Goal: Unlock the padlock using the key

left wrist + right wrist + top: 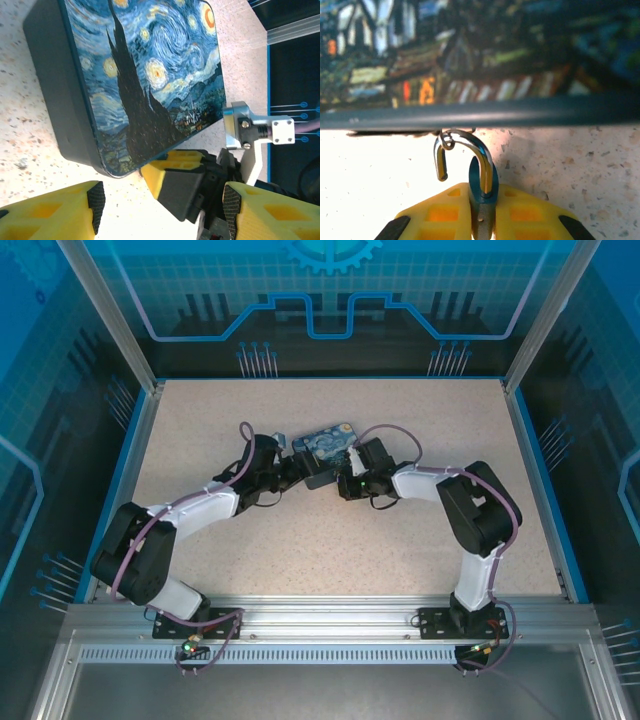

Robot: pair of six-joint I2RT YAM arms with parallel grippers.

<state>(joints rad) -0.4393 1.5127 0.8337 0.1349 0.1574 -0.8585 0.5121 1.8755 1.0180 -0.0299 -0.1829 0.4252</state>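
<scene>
Yellow-fingered, your right gripper is pressed together on the padlock, pinching its thin blue body. From those fingertips the silver shackle runs straight ahead and hooks through a small ring at the dark rim of the printed case. Its free leg hangs loose on the left of the wrist view. Your left gripper is spread and empty just beside the case's near corner, so I judge the next move falls to your right arm.
</scene>
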